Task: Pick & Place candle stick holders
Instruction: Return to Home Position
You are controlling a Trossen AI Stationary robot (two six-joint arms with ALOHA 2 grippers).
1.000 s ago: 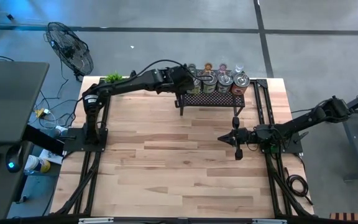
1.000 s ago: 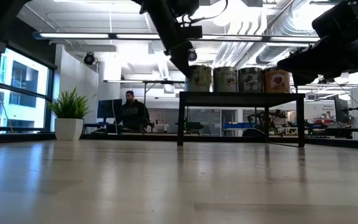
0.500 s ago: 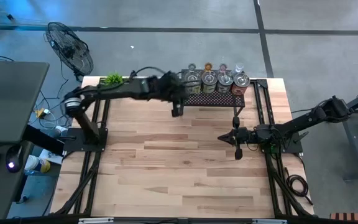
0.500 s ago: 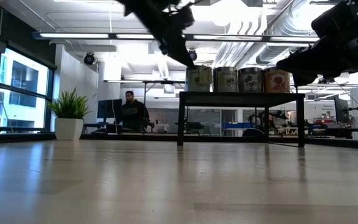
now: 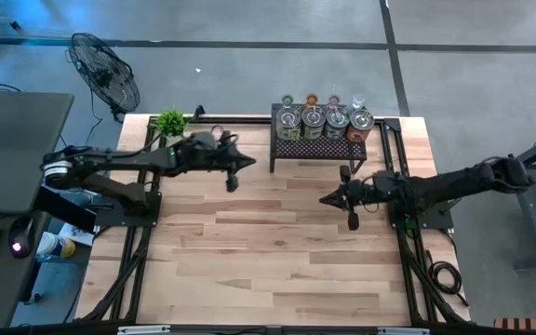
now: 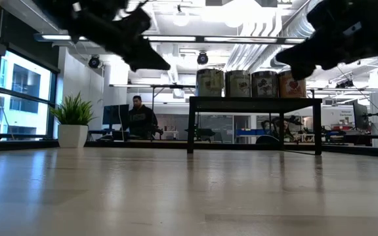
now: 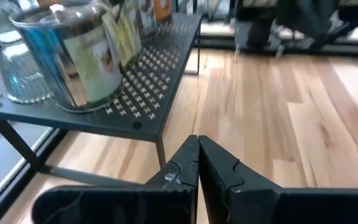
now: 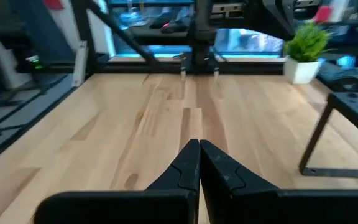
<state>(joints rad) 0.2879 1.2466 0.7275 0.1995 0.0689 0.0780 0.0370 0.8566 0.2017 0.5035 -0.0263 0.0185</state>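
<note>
Four shiny silver candle stick holders (image 5: 324,120) stand in a row on the black mesh rack (image 5: 316,149) at the table's far edge. Smaller glass ones (image 5: 311,100) stand behind them. In the low view the silver holders (image 6: 251,83) show on the rack top (image 6: 254,100). My left gripper (image 5: 251,163) is shut and holds nothing; it hangs left of the rack, with a silver holder (image 7: 73,56) and a clear glass one (image 7: 20,74) ahead of its shut fingertips (image 7: 197,144). My right gripper (image 5: 324,198) is shut and holds nothing; it hovers near the rack's near side.
A small green potted plant (image 5: 168,120) stands at the table's far left corner. A fan (image 5: 108,71) stands on the floor beyond it. The bare wooden tabletop (image 5: 268,261) spreads out toward the near edge. A person (image 6: 140,117) sits far off in the room.
My left gripper has drawn back from the holders on the rack toward the table's left, sinking and tipping up to nearly level, still shut. My right gripper has swung a little toward the far edge and risen slightly. The holders have stayed in place.
</note>
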